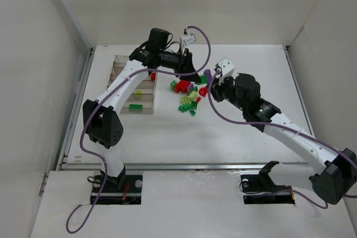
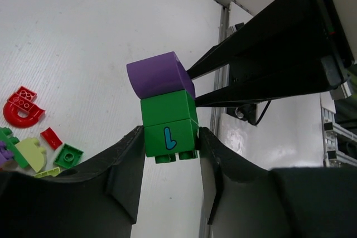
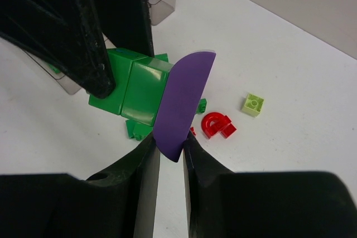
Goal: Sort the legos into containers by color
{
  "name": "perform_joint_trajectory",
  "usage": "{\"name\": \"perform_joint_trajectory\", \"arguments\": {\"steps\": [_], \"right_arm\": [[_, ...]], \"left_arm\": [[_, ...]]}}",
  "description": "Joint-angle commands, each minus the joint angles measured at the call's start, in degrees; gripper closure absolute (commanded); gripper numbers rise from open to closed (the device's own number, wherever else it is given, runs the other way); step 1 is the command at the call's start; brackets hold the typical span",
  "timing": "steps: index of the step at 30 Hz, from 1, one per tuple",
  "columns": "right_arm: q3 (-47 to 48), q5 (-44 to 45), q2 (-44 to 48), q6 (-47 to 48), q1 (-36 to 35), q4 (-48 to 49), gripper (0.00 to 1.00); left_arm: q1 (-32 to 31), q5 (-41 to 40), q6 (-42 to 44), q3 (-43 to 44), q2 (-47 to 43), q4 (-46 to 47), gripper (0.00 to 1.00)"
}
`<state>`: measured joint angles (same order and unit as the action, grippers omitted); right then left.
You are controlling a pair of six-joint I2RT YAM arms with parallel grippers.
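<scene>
A small stack of legos hangs between both grippers above the table: a purple brick (image 2: 159, 75) on top of two dark green bricks (image 2: 170, 137). My left gripper (image 2: 170, 144) is shut on the lower green brick, which bears a blue letter. My right gripper (image 3: 171, 146) is shut on the thin purple brick (image 3: 184, 104), with the green bricks (image 3: 142, 90) beside it. In the top view the stack (image 1: 207, 74) sits between the left gripper (image 1: 196, 73) and the right gripper (image 1: 215, 83). The clear tray of containers (image 1: 120, 71) holds a red (image 1: 153, 75), a lime (image 1: 138, 93) and a green brick (image 1: 134, 106).
Several loose legos (image 1: 188, 98) lie in a pile right of the tray, under the grippers. Among them are a red arch (image 3: 215, 124), a lime brick (image 3: 253, 104) and a small green brick (image 2: 68, 155). White walls enclose the table on three sides.
</scene>
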<state>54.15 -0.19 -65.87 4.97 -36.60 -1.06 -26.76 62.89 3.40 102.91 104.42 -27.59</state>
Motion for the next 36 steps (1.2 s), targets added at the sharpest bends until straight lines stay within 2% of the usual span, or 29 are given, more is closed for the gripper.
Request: {"name": "perform_joint_trajectory", "arguments": {"steps": [1,4,5,6,9,10,11,13,14,15,19,23,24,25,27,29,32,36], "right_arm": [[0.52,-2.45,0.83,-0.05,-0.23,4.58,1.00],[0.52,-3.07,0.83,-0.05,-0.23,5.18,1.00],[0.52,-3.07,0.83,-0.05,-0.23,5.19,1.00],[0.52,-3.07,0.83,-0.05,-0.23,5.19,1.00],[0.52,-4.55,0.83,0.56,-0.23,5.81,1.00],[0.52,-5.17,0.83,0.56,-0.23,5.81,0.96],[1.04,-5.18,0.22,0.56,-0.23,5.81,0.74],[1.04,-5.78,0.21,0.56,-0.23,5.81,0.40],[1.04,-5.79,0.21,0.56,-0.23,5.81,0.04],[1.04,-5.79,0.21,0.56,-0.23,5.81,0.00],[-0.01,-9.75,3.02,3.02,-0.23,5.81,0.00],[-0.54,-23.60,5.39,4.96,5.12,4.67,0.00],[0.16,-31.20,5.40,5.57,8.09,4.66,0.00],[0.95,-35.54,5.40,5.57,9.69,4.66,0.00],[2.18,-45.11,4.44,6.98,11.72,4.66,0.00],[4.90,-48.49,1.11,7.68,11.73,3.62,0.00],[8.59,-56.31,-4.33,8.39,11.73,0.55,0.03],[10.44,-59.84,-7.52,9.00,11.73,0.53,0.03]], "left_arm": [[-0.04,-1.28,1.52,2.38,0.69,-0.27,0.68],[-0.56,-0.05,2.83,3.52,1.30,-2.28,0.83],[-0.57,0.47,3.36,4.04,1.31,-2.90,0.97],[-0.57,0.48,3.89,4.05,1.31,-4.03,1.00],[-0.57,0.48,6.52,4.05,1.31,-5.71,1.00],[-0.57,0.48,6.53,4.05,1.31,-5.72,1.00],[-0.57,0.48,7.40,4.05,1.31,-5.72,1.00],[-0.57,-0.83,9.94,4.05,1.31,-7.12,1.00],[-0.57,-1.45,11.18,4.05,1.31,-7.64,1.00],[-0.57,-2.07,12.67,4.05,0.79,-8.26,1.00],[-0.57,-8.30,21.72,3.43,-1.33,-11.08,1.00],[-0.57,-10.16,33.58,1.24,-4.66,-16.06,1.00],[-0.57,-9.38,36.74,1.24,-6.14,-17.74,1.00],[0.13,-8.50,44.34,0.63,-6.86,-19.58,1.00],[0.66,-7.79,51.24,0.62,-8.78,-24.67,1.00],[0.66,-7.26,56.69,0.62,-9.32,-26.36,1.00],[0.66,-5.77,57.25,3.43,-9.85,-26.98,1.00],[-0.91,-4.62,58.48,4.49,-9.93,-27.78,1.00]]}}
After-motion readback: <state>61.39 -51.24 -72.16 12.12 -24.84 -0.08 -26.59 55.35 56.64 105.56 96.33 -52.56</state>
